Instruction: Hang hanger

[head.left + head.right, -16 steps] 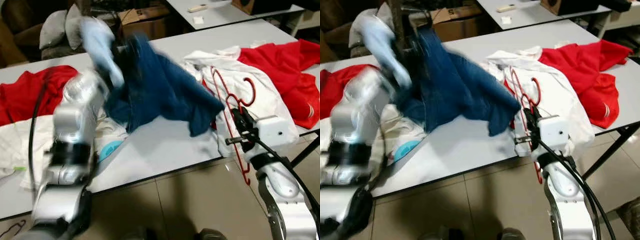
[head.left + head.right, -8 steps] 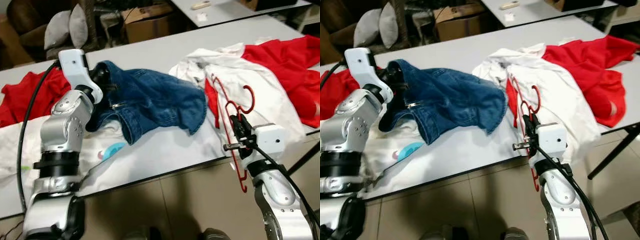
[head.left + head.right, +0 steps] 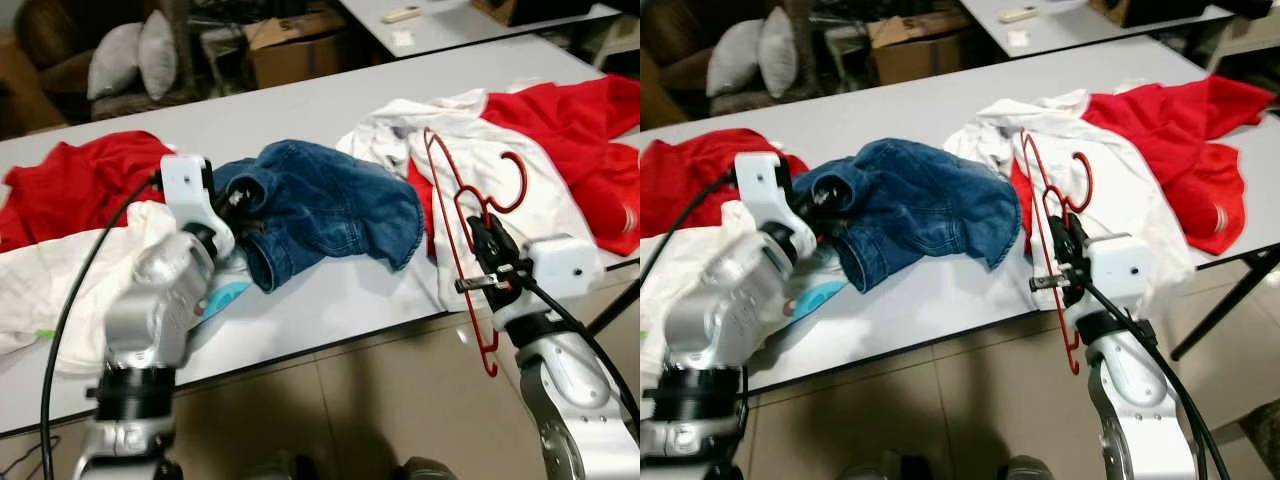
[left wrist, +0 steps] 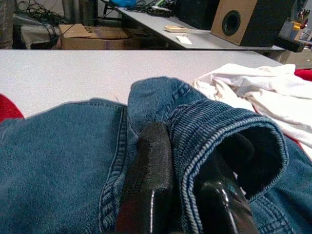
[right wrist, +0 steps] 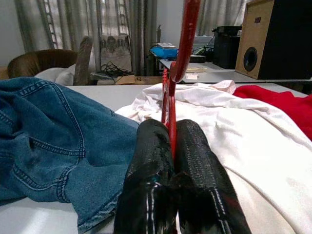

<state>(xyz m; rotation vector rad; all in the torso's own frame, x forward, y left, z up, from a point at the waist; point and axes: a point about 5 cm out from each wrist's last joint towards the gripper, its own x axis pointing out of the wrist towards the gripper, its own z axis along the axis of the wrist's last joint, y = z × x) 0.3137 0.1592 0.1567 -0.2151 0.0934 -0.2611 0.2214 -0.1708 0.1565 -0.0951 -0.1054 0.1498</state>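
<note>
One red hanger (image 3: 470, 230) stands pinched between my right gripper (image 5: 171, 141) fingers, its hook above them. My left gripper (image 4: 187, 170) clamps the single pair of jeans (image 3: 320, 205) on the table (image 3: 330, 300), its denim hem between the fingers.

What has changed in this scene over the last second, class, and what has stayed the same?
The left tool swung the denim garment down from mid-air onto the table, keeping its grip on the hem. The right tool stayed shut on the red hanger. The red and white clothes stayed put.
</note>
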